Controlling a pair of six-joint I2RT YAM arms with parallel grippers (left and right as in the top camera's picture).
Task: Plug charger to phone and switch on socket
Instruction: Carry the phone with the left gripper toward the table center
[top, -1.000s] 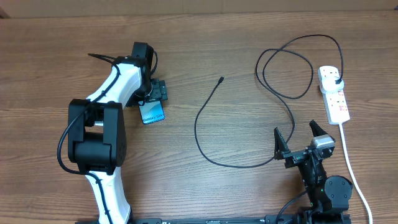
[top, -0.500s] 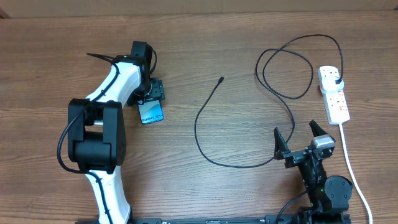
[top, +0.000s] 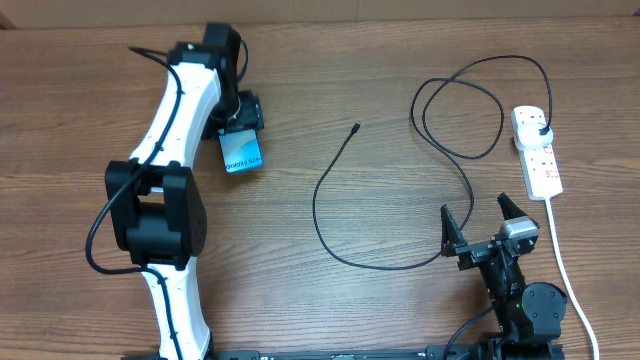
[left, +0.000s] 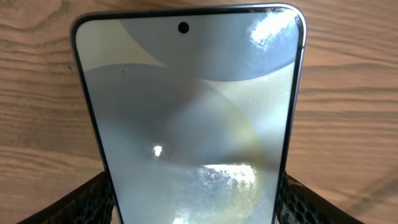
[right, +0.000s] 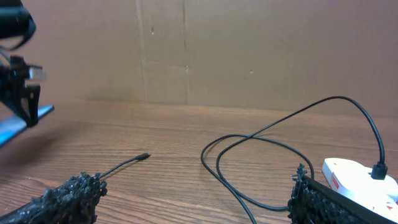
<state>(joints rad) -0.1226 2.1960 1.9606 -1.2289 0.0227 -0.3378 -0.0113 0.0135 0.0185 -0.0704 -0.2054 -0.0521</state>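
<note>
Bright, even light; glare on phone (left: 193, 124)

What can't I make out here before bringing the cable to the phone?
Phone port: bottom edge cuts it off in the left wrist view; too small overhead.
Power strip switch position: too small overhead, cut off in the right wrist view.
Cable tip shape: too small everywhere.

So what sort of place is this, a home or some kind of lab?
Probably a robot test bench: a left arm and a right arm stand at a wood-grain table, plain cardboard stands behind, and a phone, a charger and a socket are the props.
</note>
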